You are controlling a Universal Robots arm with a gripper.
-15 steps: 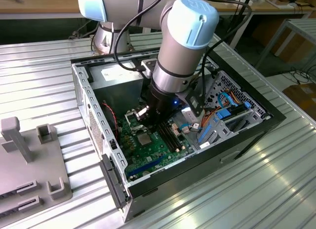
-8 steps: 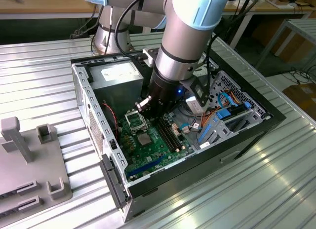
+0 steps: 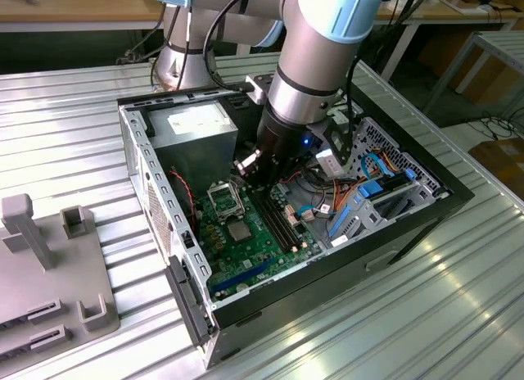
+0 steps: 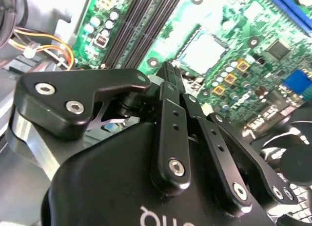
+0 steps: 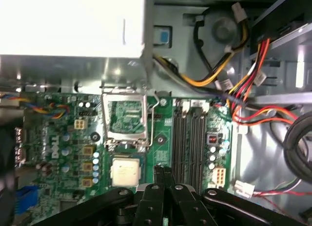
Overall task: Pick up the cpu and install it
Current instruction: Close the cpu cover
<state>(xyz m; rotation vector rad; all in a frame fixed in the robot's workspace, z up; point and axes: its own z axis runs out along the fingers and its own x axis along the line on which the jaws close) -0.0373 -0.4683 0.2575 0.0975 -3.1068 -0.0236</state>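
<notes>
The cpu is in view. My gripper point(image 3: 266, 182) hangs inside the open computer case, low over the green motherboard point(image 3: 262, 249). Its black fingers point(image 5: 163, 173) are shut, tips pressed together, and nothing shows between them; the second wrist view shows the same closed tips point(image 4: 171, 70). They sit between the memory slots point(image 5: 190, 138) and the cpu, a grey square chip on the board point(image 5: 126, 171) point(image 3: 238, 230) point(image 4: 204, 50). Beyond that chip is the silver-framed socket point(image 5: 126, 120) point(image 3: 223, 200), its metal frame and lever around a greenish inner field.
A silver power supply point(image 3: 192, 130) fills the case's far corner. Bundles of coloured cables point(image 5: 243, 89) and blue drive brackets point(image 3: 368, 192) crowd the side past the memory slots. The case's metal wall point(image 3: 151, 175) rises on the exterior view's left, with a grey fixture point(image 3: 49, 265) outside on the ribbed table.
</notes>
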